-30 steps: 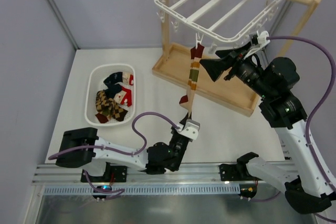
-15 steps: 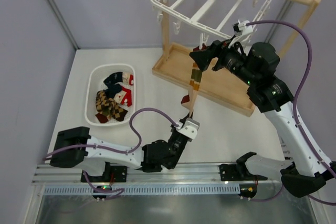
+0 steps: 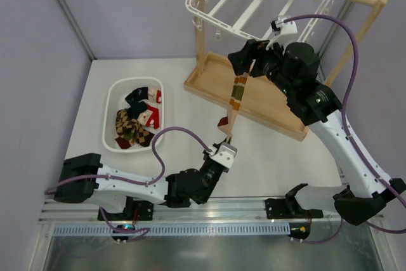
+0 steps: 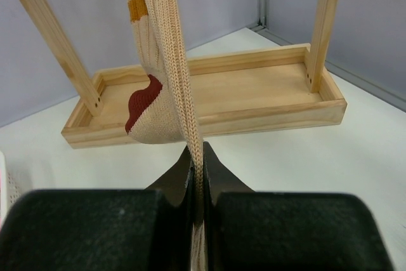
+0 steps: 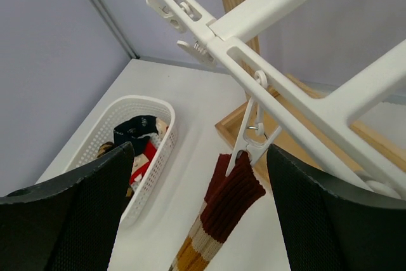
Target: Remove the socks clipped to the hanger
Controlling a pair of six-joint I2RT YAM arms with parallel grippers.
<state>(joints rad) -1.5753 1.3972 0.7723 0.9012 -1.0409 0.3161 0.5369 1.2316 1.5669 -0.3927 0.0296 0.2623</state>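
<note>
Even, diffuse light from overhead fills all three views, bright with no harsh spots. The white bench (image 3: pixel 273 157) carries only faint, soft-edged shadows (a thin one hugs the wooden stand (image 3: pixel 266 107) along its tray). The metal sheet (image 3: pixel 190 255) at the near edge gives a dull sheen. In the wrist views the striped sock (image 4: pixel 170 61) shows crisp knit, while the left pincer (image 4: pixel 198 160) and the right pincer (image 5: pixel 200 150) are dark, soft, out-of-focus masses.

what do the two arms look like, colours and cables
The left arm and right arm have white link shells, black joint housings and a looping purple cable each. The jaws are matte black wedges; the right pair shows a fine mesh texture.
</note>
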